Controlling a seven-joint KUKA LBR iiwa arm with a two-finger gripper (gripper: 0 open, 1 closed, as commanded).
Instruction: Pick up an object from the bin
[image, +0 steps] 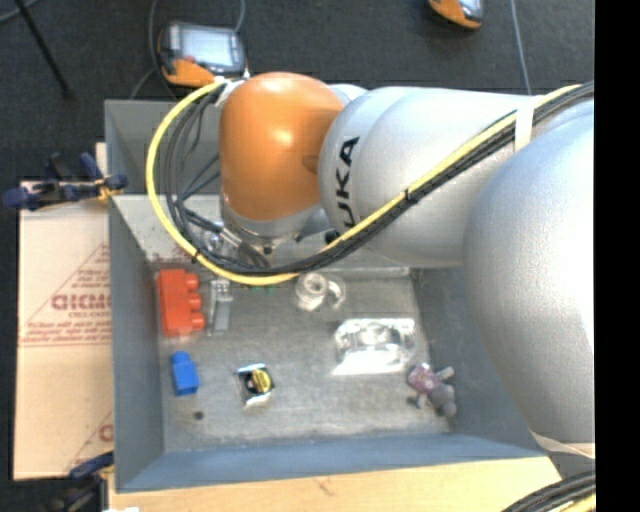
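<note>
Arm (420, 170) dips low beside the red brick (181, 302) — grip open or closed, cannot tell.

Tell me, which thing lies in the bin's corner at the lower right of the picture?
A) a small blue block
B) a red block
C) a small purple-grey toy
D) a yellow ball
C: the purple-grey toy lies in that corner of the bin, while the red block and the blue block lie along the left side.
</note>
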